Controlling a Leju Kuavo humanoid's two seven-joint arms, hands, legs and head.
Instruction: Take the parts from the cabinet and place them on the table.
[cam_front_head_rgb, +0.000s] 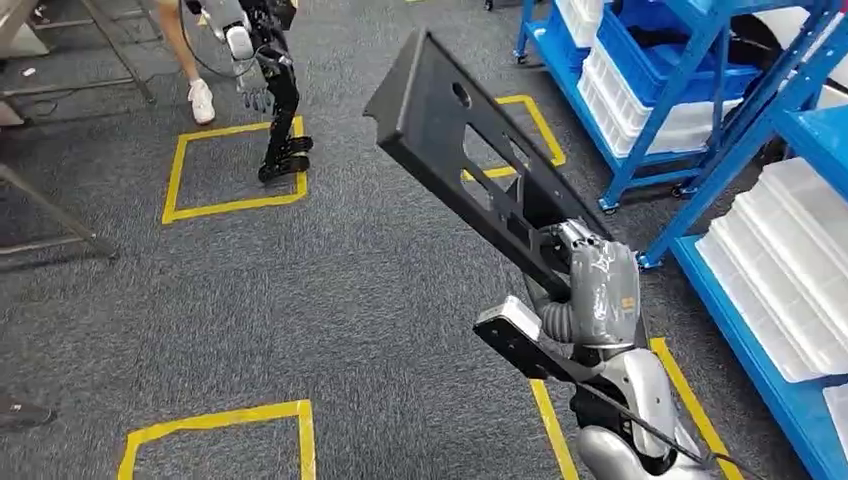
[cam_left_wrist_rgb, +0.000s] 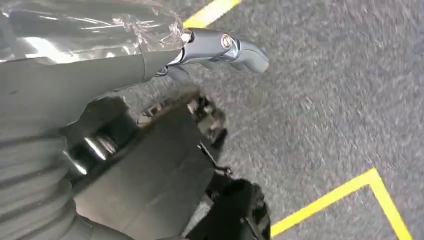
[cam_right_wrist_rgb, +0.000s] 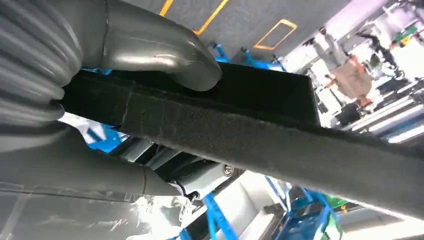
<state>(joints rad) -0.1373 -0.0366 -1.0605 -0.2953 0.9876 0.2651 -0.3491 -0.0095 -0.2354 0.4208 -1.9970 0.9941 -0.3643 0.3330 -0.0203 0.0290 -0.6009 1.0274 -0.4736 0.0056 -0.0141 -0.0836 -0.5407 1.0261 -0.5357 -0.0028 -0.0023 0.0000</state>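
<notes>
- While the long black part is already out of the blue cabinet, it is not yet on any table; judged about halfway, carry phase.
- Part sits up in the air over grey carpet, just left of the cabinet, tilted, far end pointing up and away; cut-outs and a round hole show along it.
- Right hand grips the part's near end; in the right wrist view the thick thumb is pressed onto one face of the bar, clamping it.
- Left hand hangs low over the carpet, away from the cabinet; it holds nothing, and how its fingers lie I cannot tell.
- Cabinet shelves carry white trays and blue bins, so more parts may be left to fetch; contents not readable.
- Left to do, I'd judge: turn away from the cabinet, walk to a table, set the part down.
- Further from the cabinet: yellow tape squares on the floor, another robot's dark legs, a person's white shoe, and metal legs of some frame at the far left.
</notes>
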